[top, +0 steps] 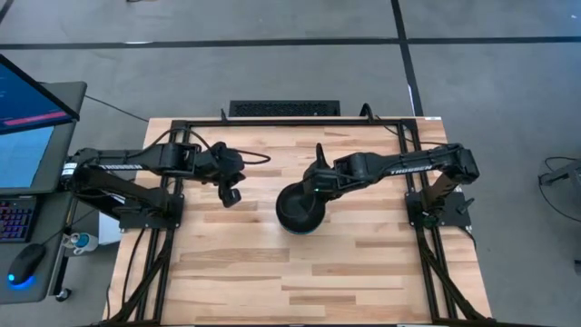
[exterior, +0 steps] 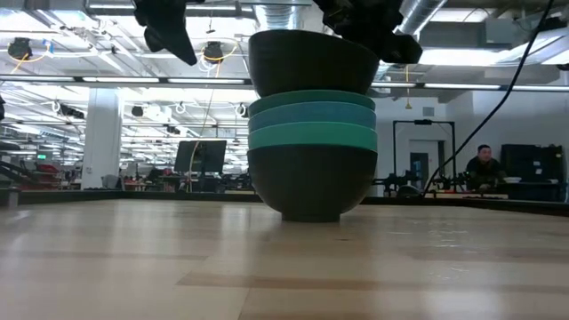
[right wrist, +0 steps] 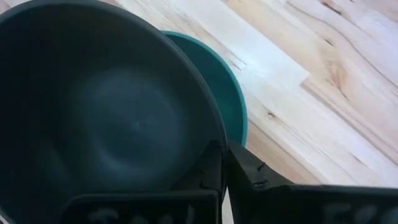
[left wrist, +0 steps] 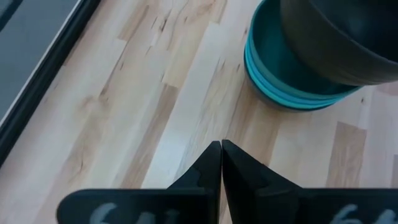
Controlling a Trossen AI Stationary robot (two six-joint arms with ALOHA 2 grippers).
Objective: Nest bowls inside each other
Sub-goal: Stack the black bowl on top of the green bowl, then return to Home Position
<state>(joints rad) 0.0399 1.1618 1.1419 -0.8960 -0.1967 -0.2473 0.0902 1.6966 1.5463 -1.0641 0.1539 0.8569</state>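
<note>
A stack of bowls (exterior: 311, 151) stands on the table's middle (top: 300, 218): a black one at the bottom (exterior: 311, 182), then a teal-green one (exterior: 311, 135) and two cyan-blue ones (exterior: 311, 107). My right gripper (top: 316, 188) is shut on a second black bowl (exterior: 311, 58) right over the stack. This bowl's base is sunk just inside the top cyan bowl. My left gripper (top: 231, 194) is shut and empty, above the table to the stack's left. It also shows in the left wrist view (left wrist: 221, 148). My right gripper pinches the top black bowl's rim (right wrist: 214, 146), one finger inside the bowl and one outside. It has the rim's far right side (top: 312, 191), coming slanting down from the table's right. The bowl sits upright over the stack; whether it rests in the cyan bowl I cannot tell.
Bare wooden table lies all around the stack (top: 272, 272). Black frame rails (top: 163, 236) run along the left and right sides, and the arm bases stand there. A monitor (top: 27, 118) and a mouse (top: 27, 263) sit off the table's left.
</note>
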